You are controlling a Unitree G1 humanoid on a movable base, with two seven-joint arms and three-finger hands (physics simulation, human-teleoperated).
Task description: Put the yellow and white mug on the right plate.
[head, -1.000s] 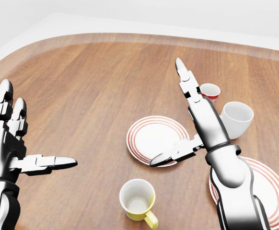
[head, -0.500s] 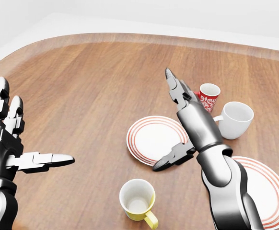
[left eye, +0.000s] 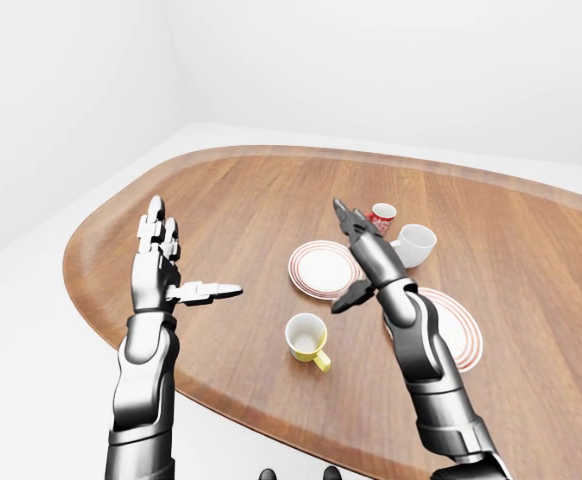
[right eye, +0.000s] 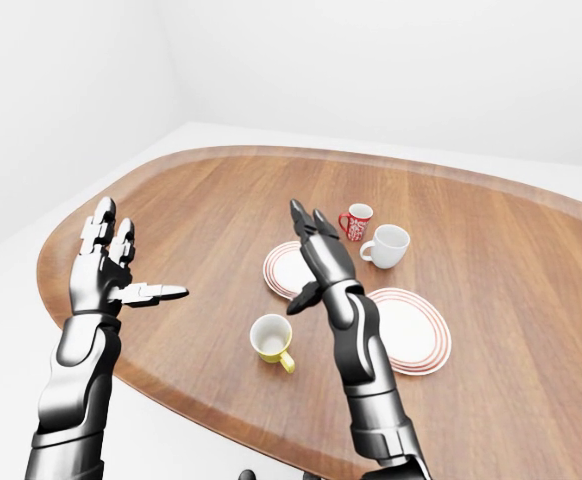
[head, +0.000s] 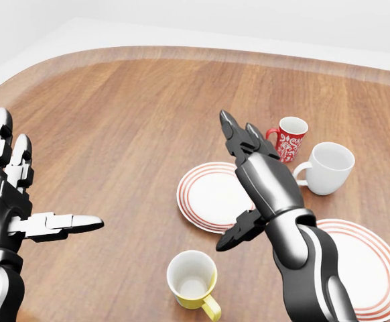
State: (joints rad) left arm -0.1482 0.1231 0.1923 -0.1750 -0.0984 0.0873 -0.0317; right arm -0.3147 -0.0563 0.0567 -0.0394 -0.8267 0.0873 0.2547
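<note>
The yellow and white mug (head: 193,280) stands upright on the wooden tabletop (head: 114,121) near its bottom edge in the head view, handle pointing toward the lower right, empty and untouched. My right hand (head: 255,181) hangs above and to the right of it, fingers stretched out and spread, gripping nothing; my thumb's tip comes nearest the mug but stays apart from its rim, while my fingertips (head: 227,123) point up toward the far edge, over the left plate (head: 202,194). My left hand (head: 14,194) is well off toward the tabletop's left edge, palm raised, fingers straight and released, thumb pointing right, holding nothing either. I count three mugs: the yellow and white one, a red patterned mug (head: 289,137) and a plain white mug (head: 329,168), the last two close together toward the right edge. There are two red-ringed plates; the right plate (head: 366,268) lies bare beside my right forearm, partly hidden by it.
</note>
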